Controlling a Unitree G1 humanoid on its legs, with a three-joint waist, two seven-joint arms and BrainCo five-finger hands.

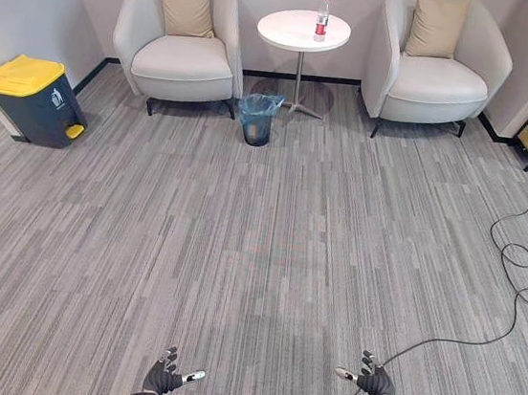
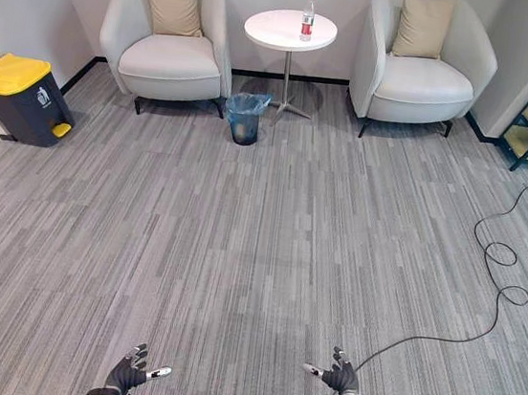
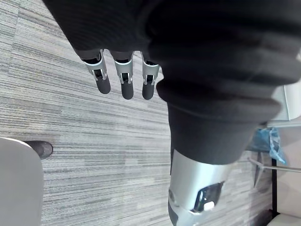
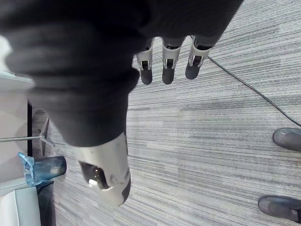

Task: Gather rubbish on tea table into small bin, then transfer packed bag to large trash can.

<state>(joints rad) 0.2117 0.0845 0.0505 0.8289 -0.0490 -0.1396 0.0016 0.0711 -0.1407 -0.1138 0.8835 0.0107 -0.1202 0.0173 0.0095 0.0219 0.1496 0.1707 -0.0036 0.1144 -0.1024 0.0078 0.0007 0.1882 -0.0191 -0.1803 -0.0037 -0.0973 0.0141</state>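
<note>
The left hand [image 1: 165,376] and the right hand [image 1: 375,380] are being held low over the grey carpet [image 1: 266,256], well apart from the round white counter [image 1: 289,35]. Both are released: the fingers [image 3: 122,82] are being held straight and spread, and nothing is being grasped or touched by either. A broad stretch of carpet is lying between the hands and the counter. A clear bottle [image 1: 322,18] with a red cap and red label is being carried upright on the counter, near its right edge. The counter is being flanked by a left armchair [image 1: 177,57] and a right armchair [image 1: 437,79], both pale, each with a beige cushion propped against its back. The small bin [image 1: 257,120], lined with a blue bag, is standing on the carpet just beside the counter's foot, on its left and nearer side; what is lying inside it cannot be told. The large trash can [image 1: 35,100], dark with a shut yellow lid, is standing well to the left of the counter, by the wall.
</note>
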